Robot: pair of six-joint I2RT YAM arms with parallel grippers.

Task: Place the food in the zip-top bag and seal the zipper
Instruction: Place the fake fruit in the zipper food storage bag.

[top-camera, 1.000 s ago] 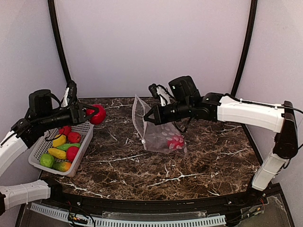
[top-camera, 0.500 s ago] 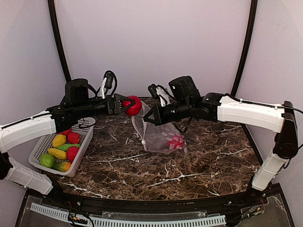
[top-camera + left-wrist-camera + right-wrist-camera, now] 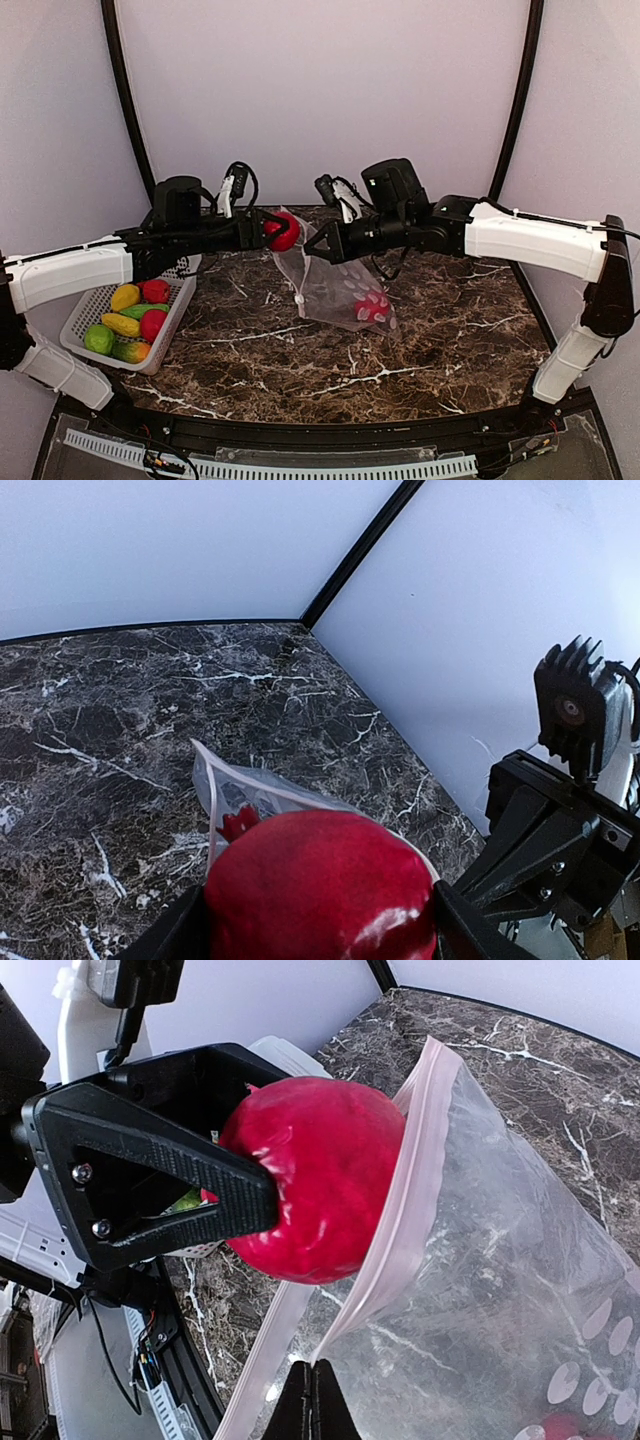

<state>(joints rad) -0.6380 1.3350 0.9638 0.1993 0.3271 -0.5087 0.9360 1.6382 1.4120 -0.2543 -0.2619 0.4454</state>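
Note:
My left gripper (image 3: 272,230) is shut on a round glossy red food piece (image 3: 284,231), held in the air at the mouth of the zip-top bag (image 3: 335,285). From the right wrist, the red piece (image 3: 320,1175) sits just outside the pale pink zipper strip (image 3: 410,1210). Pinching the bag's upper edge, my right gripper (image 3: 312,1390) is shut and holds the mouth up and open. Another red piece (image 3: 370,308) lies inside the bag. The white slider tab (image 3: 301,297) hangs at the bag's lower left. In the left wrist view the red piece (image 3: 320,890) hides most of the bag (image 3: 240,790).
A white mesh basket (image 3: 176,305) stands at the table's left edge, holding several red, yellow and green food pieces (image 3: 130,320). The right arm (image 3: 560,830) is close beside my left gripper. Dark marble table (image 3: 330,370) lies in front.
My left arm has carried the red piece from above the basket rightward to the bag's mouth. The right gripper has kept its hold, and the bag has shifted slightly.

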